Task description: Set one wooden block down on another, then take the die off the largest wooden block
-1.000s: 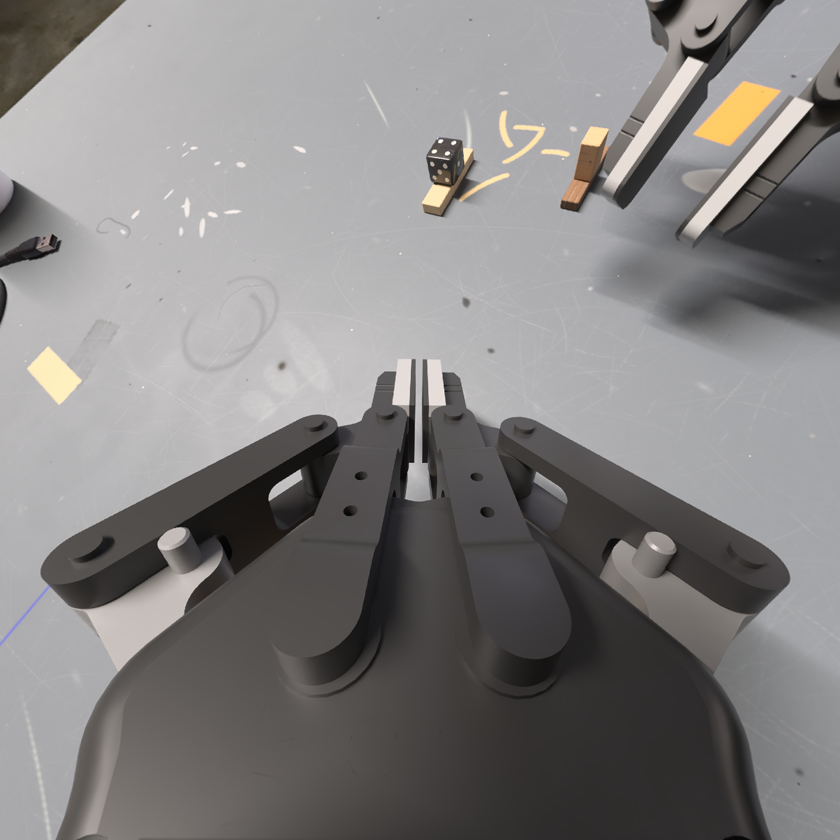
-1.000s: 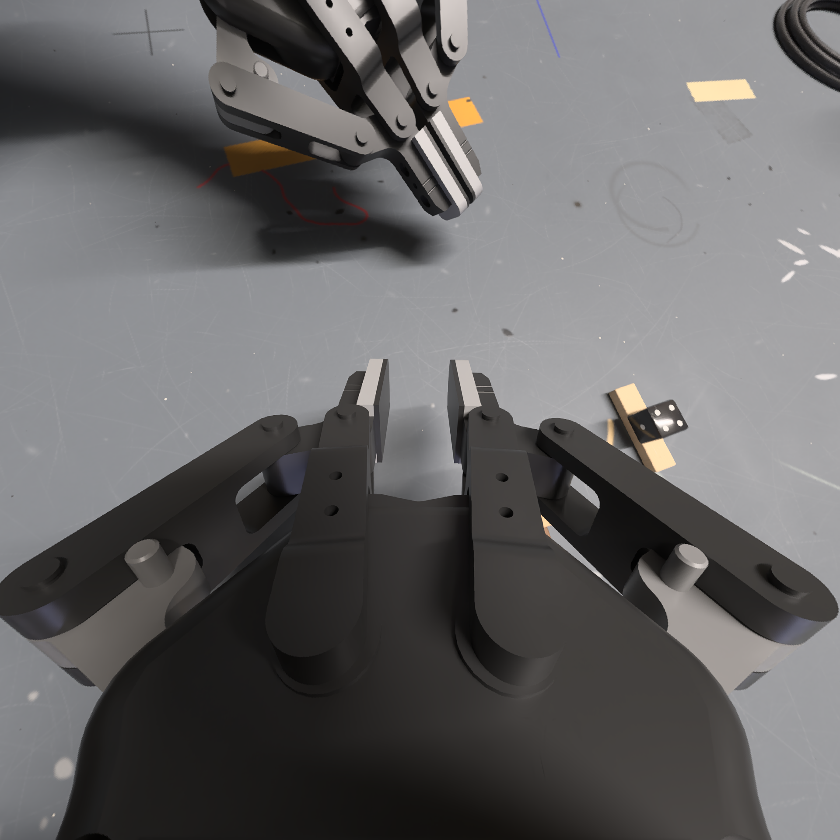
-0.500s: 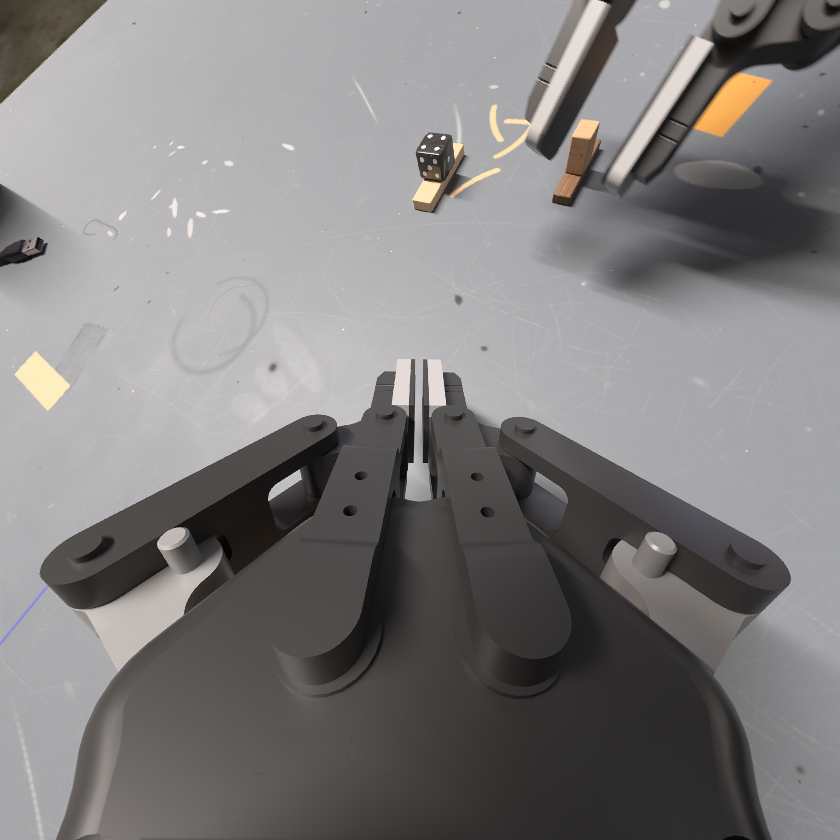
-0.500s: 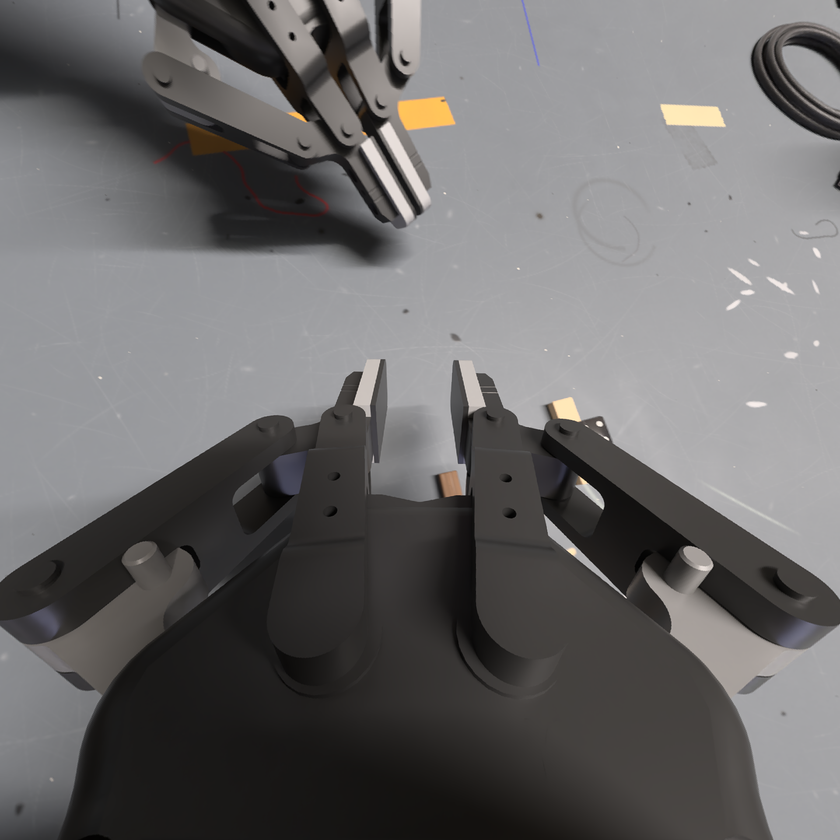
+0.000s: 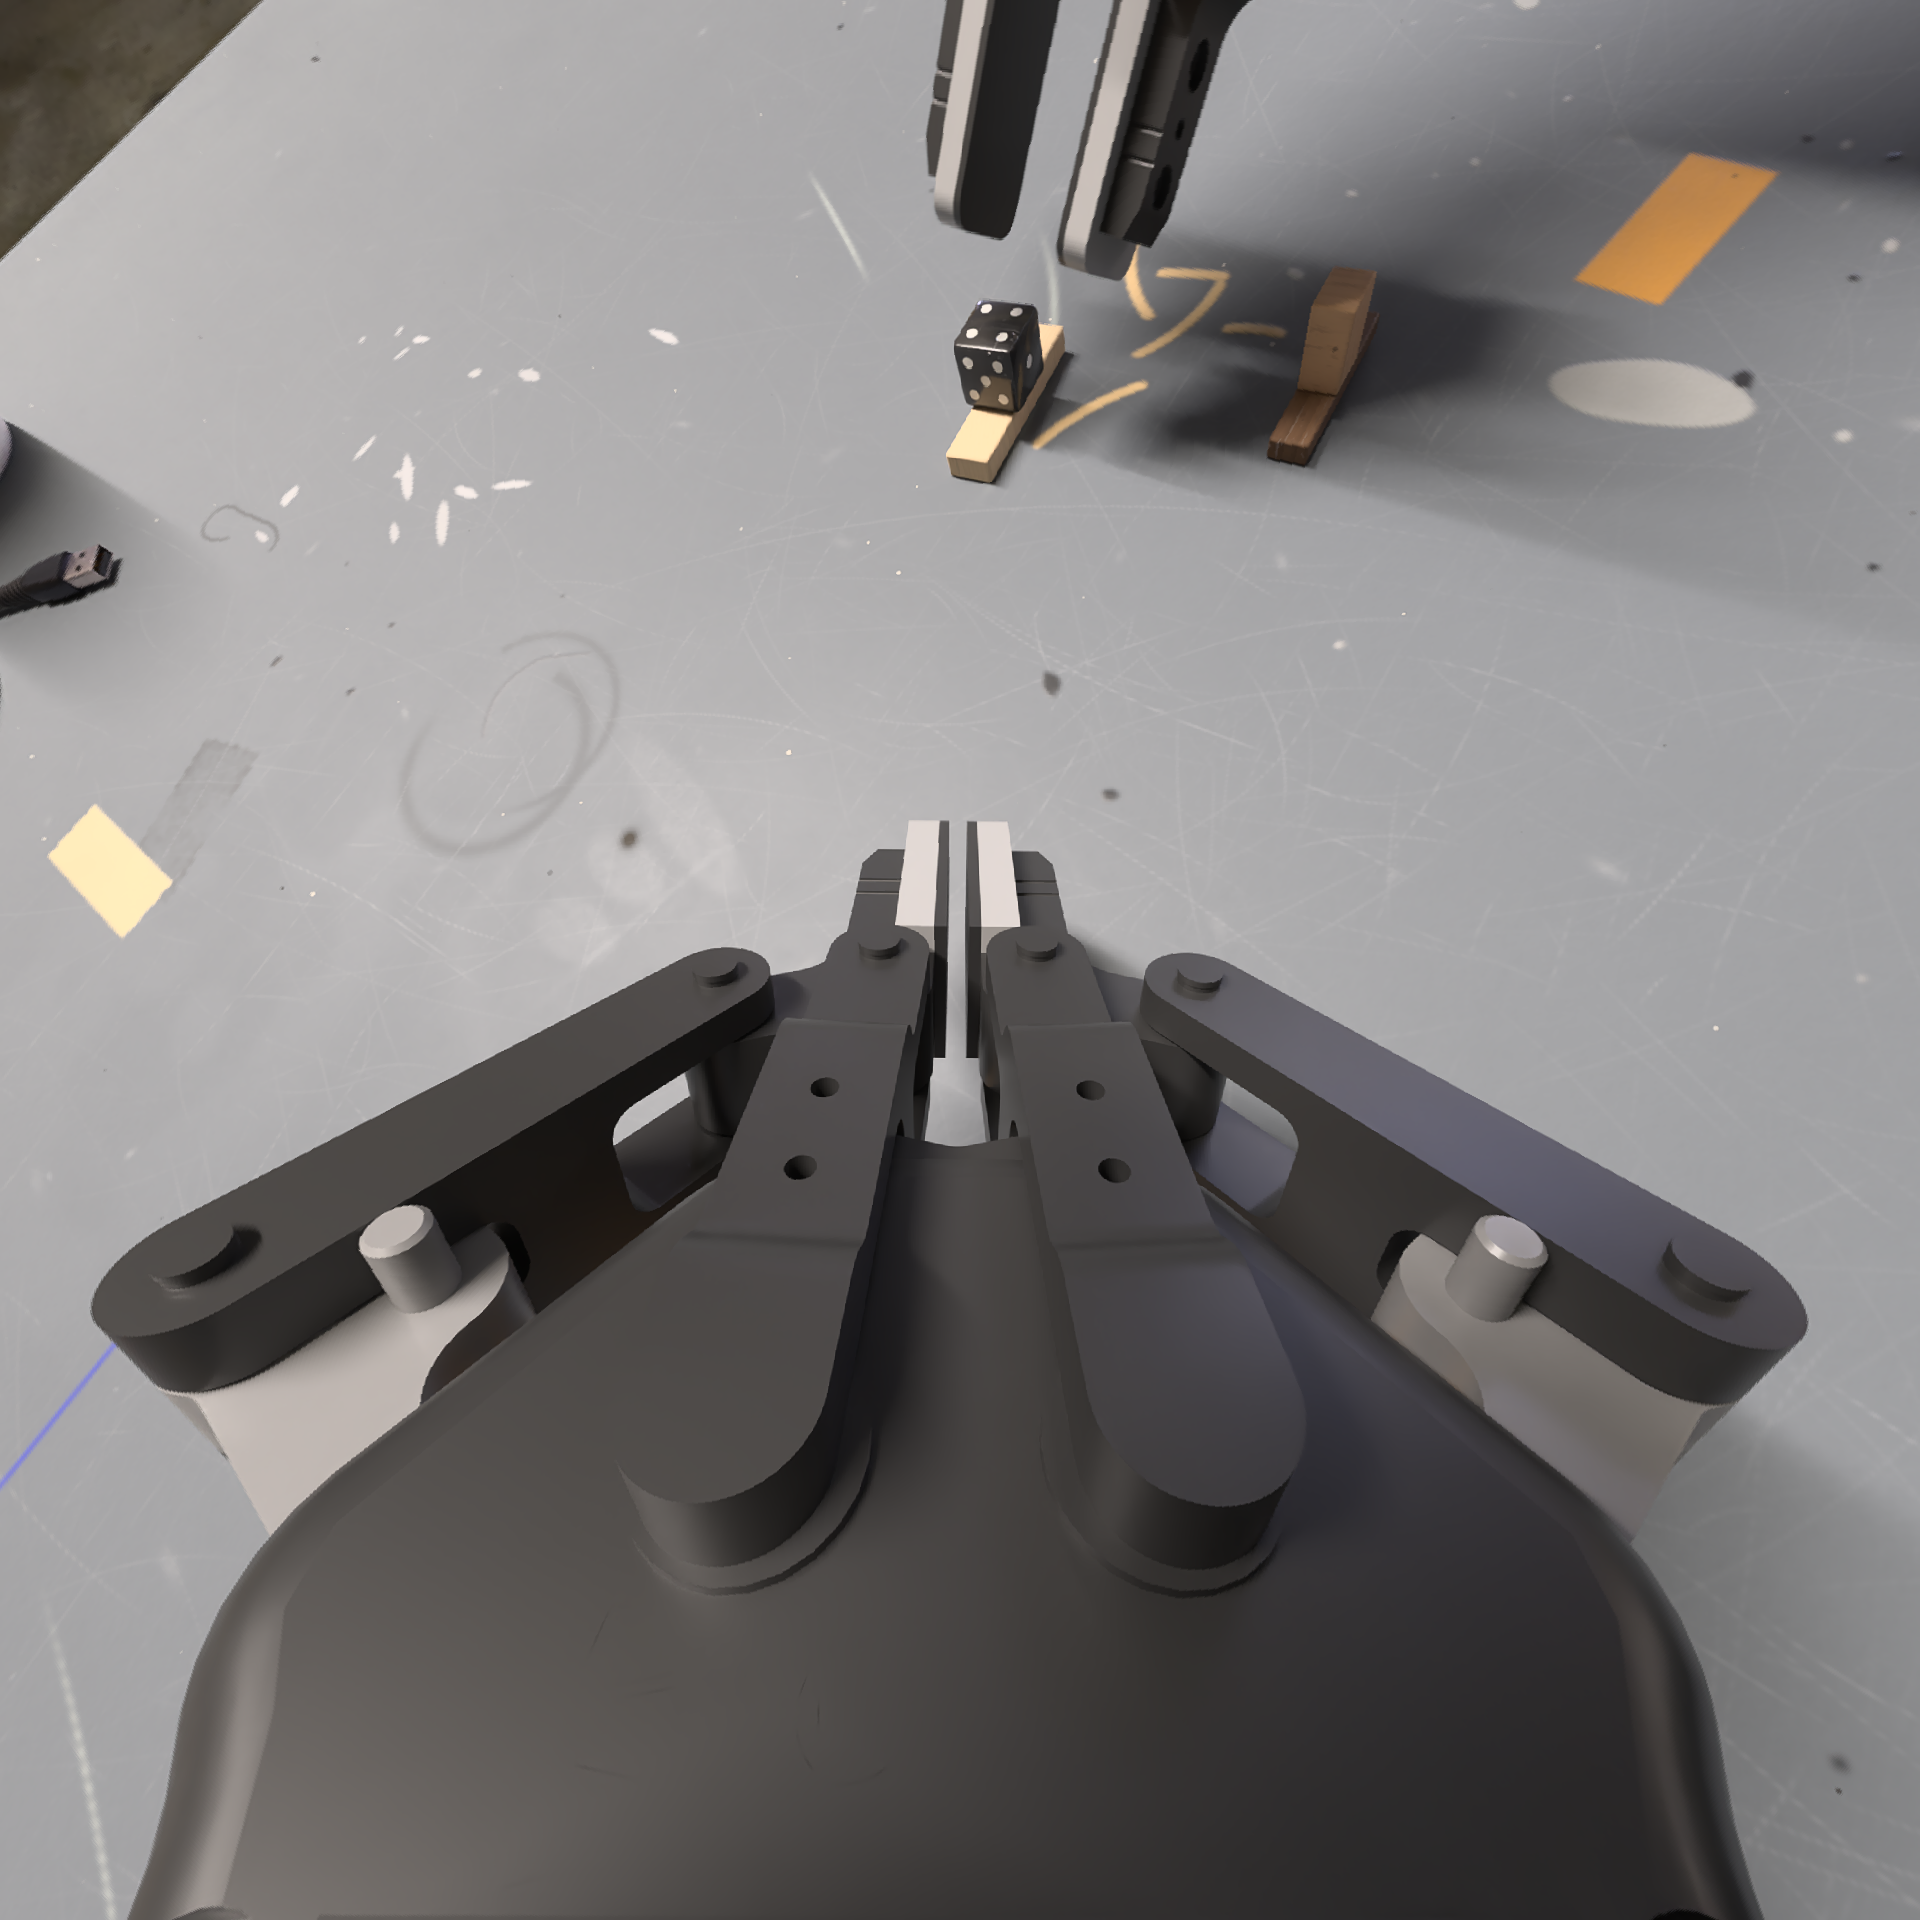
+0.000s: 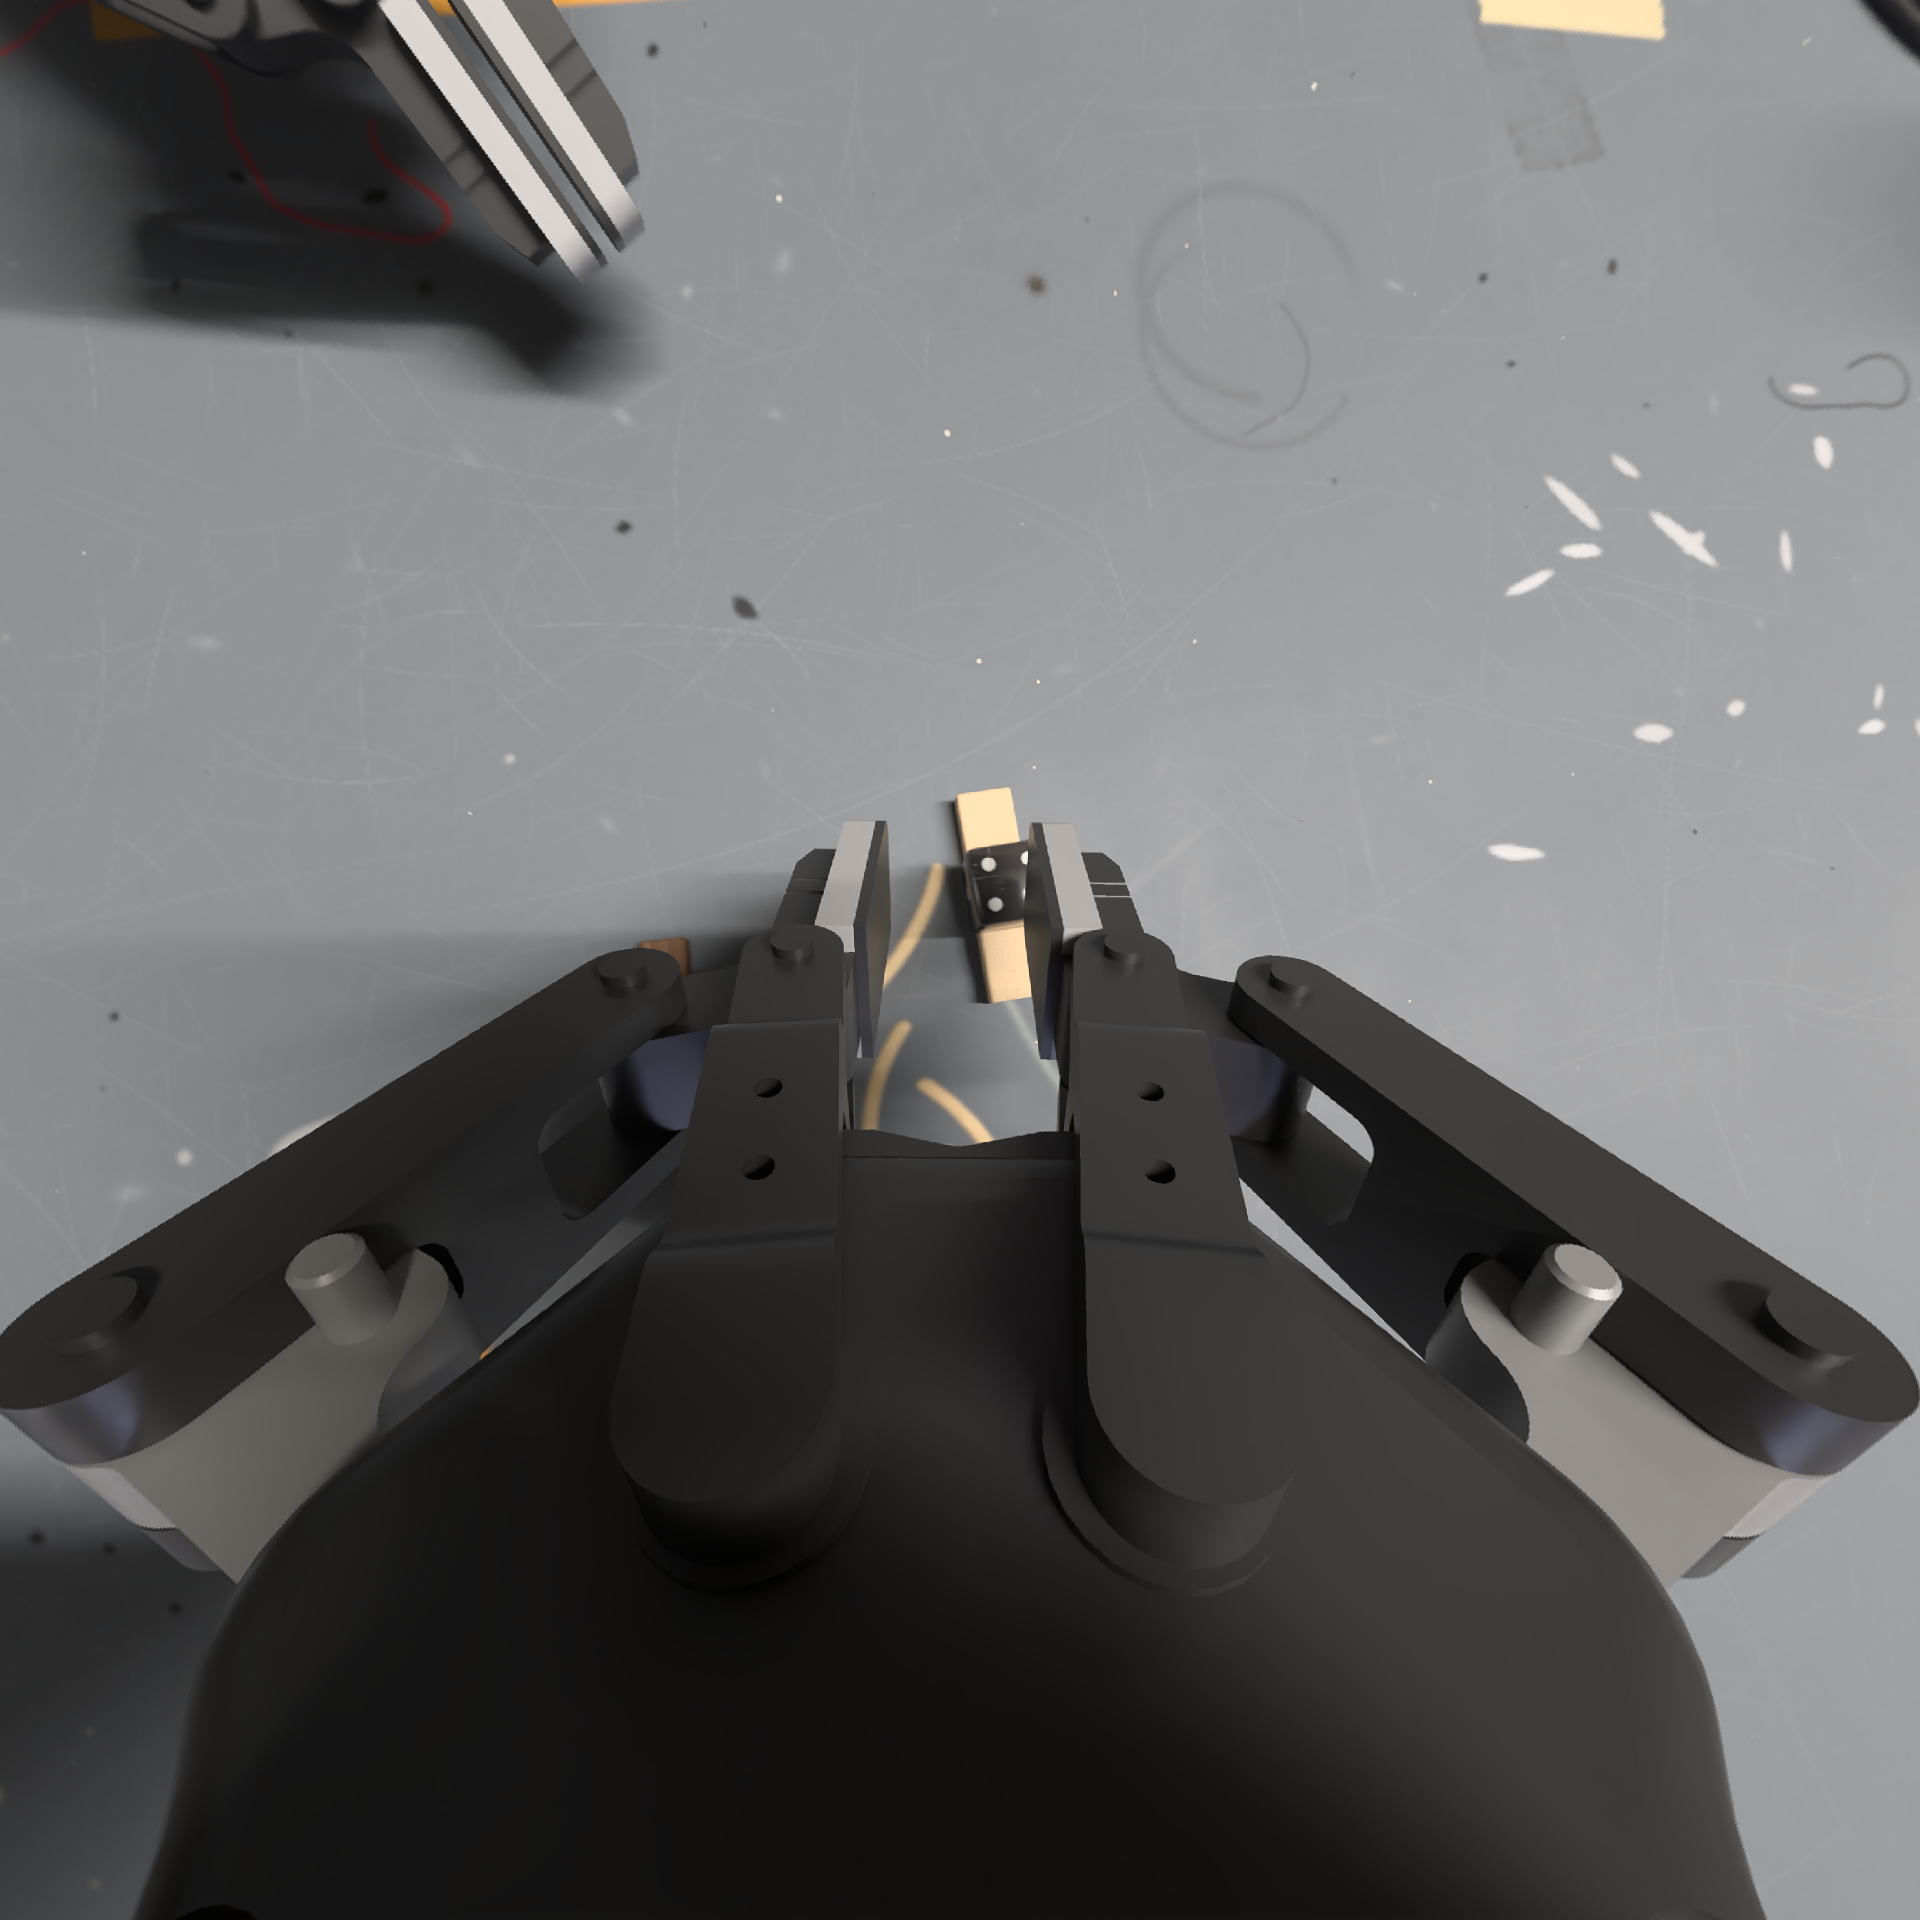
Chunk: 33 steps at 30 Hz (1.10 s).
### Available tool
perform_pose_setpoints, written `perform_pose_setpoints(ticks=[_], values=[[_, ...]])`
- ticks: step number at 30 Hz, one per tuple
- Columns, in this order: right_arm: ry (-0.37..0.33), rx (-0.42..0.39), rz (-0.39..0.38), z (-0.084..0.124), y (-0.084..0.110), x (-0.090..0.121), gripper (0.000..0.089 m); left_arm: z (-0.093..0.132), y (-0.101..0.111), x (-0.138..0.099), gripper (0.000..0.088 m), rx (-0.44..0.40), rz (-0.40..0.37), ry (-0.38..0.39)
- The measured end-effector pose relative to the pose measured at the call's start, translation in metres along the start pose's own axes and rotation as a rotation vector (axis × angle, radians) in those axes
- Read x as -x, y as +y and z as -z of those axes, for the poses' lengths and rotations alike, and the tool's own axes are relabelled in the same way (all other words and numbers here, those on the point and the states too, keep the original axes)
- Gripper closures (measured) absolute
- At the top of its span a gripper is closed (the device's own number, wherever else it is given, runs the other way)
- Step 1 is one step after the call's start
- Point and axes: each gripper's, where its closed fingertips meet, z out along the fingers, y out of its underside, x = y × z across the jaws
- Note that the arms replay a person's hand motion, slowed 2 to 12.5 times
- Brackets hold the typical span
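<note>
Above the die, near the top centre of the left wrist frame, my right gripper now hangs with its jaws parted and nothing between them. 1 second ago it stood at the upper right of that frame, beside the tan block; it has since crossed left. That tan block stands on the dark block, so I judge step 1 done and step 2 begun.

Seen from my right wrist, the die sits just ahead of my fingertips, close to the right pad, resting on the pale block, which I take for the largest. 1 second ago the die lay far off to the right of this frame.

My left gripper is clenched on nothing, its pads nearly touching, hovering over bare table well apart from the blocks.

Next, I judge, I must centre on the die and drop; off-centre, a pad could knock it.
</note>
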Motion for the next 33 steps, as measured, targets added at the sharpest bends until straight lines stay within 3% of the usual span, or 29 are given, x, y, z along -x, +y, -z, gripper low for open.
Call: perform_pose_setpoints(ticks=[10,16,19,33], values=[[-0.127,0.081,0.047,-0.017,0.007,-0.010,0.0648,-0.001,0.001,0.000,0.0852,0.003,0.001,0.002],[-0.197,0.124,0.078,-0.023,0.011,-0.009,0.0732,-0.001,0.001,-0.001,0.0852,0.007,-0.003,0.003],[-0.234,0.130,0.108,-0.024,0.008,-0.008,0.0734,-0.001,0.001,-0.001,0.0851,0.007,-0.004,0.006],[-0.427,0.153,0.456,-0.035,-0.022,0.026,0.0735,-0.001,-0.011,-0.015,0.0763,-0.039,0.004,0.099]])
